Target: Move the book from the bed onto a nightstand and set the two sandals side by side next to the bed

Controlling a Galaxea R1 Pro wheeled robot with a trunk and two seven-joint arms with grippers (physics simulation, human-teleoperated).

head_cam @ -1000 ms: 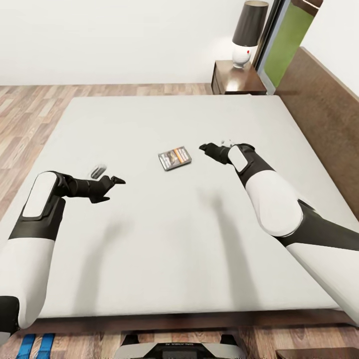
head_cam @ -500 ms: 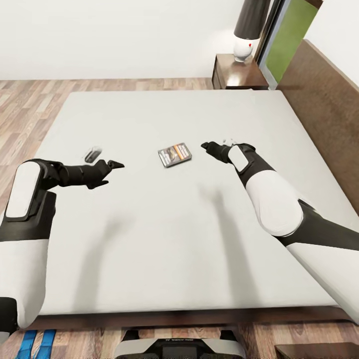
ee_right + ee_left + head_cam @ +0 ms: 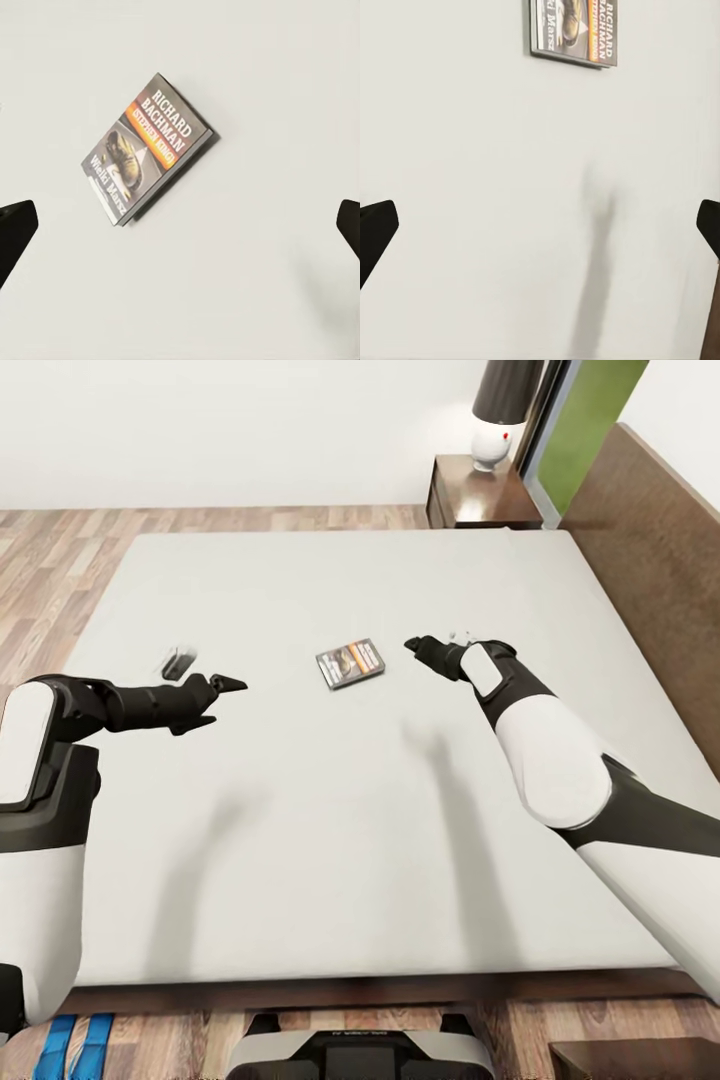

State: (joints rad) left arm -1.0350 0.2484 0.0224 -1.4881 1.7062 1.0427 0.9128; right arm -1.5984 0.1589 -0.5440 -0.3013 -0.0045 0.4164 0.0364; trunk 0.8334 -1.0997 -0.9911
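Observation:
The book (image 3: pixel 351 664), dark-covered with an orange band, lies flat near the middle of the bed's pale mattress (image 3: pixel 330 840). In the head view my left gripper (image 3: pixel 222 700) hovers open over the mattress to the left of the book, with a clear gap to it. My right gripper (image 3: pixel 412 648) hovers open just right of the book, not touching it. The right wrist view has the book (image 3: pixel 146 146) ahead of the spread fingertips (image 3: pixel 15 225). In the left wrist view the book (image 3: pixel 574 34) lies farther off. Two blue sandals (image 3: pixel 70 1045) lie on the floor by the bed's near edge, partly cut off.
A dark nightstand (image 3: pixel 470 505) with a white lamp (image 3: pixel 497 420) stands at the bed's far right corner, beside the window. The brown headboard (image 3: pixel 650 560) runs along the right. Wood floor (image 3: pixel 40 580) lies left of the bed. A dark furniture top (image 3: pixel 630 1060) sits bottom right.
The whole head view has shifted a little, so the camera moved. My left arm has swung outward, elbow further left, its gripper still open. The book has not moved on the mattress.

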